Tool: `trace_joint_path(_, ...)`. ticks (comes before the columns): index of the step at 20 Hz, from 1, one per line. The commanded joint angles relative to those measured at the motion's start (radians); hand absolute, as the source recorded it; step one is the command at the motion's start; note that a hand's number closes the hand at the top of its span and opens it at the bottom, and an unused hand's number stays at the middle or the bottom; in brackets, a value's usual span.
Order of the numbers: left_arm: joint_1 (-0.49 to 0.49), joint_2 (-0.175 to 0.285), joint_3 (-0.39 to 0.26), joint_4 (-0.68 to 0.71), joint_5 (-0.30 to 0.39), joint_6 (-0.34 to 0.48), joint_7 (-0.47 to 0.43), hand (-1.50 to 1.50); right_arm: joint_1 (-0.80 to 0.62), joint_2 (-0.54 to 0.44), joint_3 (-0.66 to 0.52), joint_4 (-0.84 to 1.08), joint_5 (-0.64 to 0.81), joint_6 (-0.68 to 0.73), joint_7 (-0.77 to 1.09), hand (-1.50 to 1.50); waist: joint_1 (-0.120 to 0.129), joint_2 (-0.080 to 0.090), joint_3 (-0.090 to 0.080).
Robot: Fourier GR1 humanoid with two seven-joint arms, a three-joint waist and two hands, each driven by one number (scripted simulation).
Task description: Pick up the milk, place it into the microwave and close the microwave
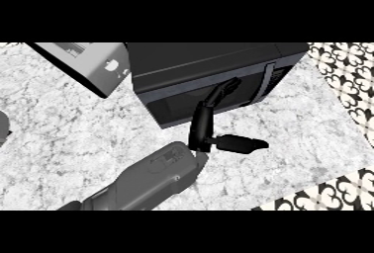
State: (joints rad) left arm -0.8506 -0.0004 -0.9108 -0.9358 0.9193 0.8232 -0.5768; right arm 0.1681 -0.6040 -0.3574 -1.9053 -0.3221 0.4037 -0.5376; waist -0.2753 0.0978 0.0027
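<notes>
Left hand (201, 126) comes in from the lower edge, its straight fingers (219, 94) laid against the dark front door of the microwave (211, 57), thumb stuck out to the right, holding nothing. The door looks shut, and the milk is out of sight. A grey appliance (84, 64) stands just left of the microwave on the counter (66, 148).

A black microwave (211, 59) with a charcoal door panel stands on a counter (66, 128) of white stone mottled with grey veining. Beside it is a pale grey appliance (87, 62) with white markings. The forearm (146, 180) is mid-grey, while the left hand (199, 134) and its fingers (219, 94) are black. Tiling (343, 69) past the counter's edge carries a black-and-white scroll pattern. A dark grey shape (3, 129) at the left edge is too cropped to identify.
</notes>
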Motion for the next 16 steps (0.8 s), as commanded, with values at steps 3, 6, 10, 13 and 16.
trace_joint_path(3,-0.053,0.000,0.035,0.072,0.043,0.010,-0.013,-1.50,-0.017,0.025,0.058,0.064,-0.131,0.066,0.043,-1.50,-0.002,0.007,-0.001)
trace_joint_path(6,-0.047,0.000,0.033,0.076,0.063,0.003,-0.025,-1.50,-0.031,0.015,0.057,0.093,-0.171,0.085,0.057,-1.50,-0.010,0.009,-0.002)
trace_joint_path(10,-0.054,0.000,0.034,0.096,0.074,-0.004,-0.045,-1.50,-0.067,-0.009,0.042,0.132,-0.209,0.103,0.067,-1.50,-0.007,0.014,-0.002)
trace_joint_path(13,-0.056,0.000,0.034,0.093,0.091,0.006,-0.058,-1.50,-0.074,-0.025,0.040,0.160,-0.239,0.128,0.080,-1.50,-0.020,0.009,-0.002)
trace_joint_path(16,-0.051,0.000,0.027,0.100,0.102,-0.003,-0.073,-1.50,-0.099,-0.043,0.032,0.185,-0.266,0.143,0.087,-1.50,-0.021,0.011,-0.002)
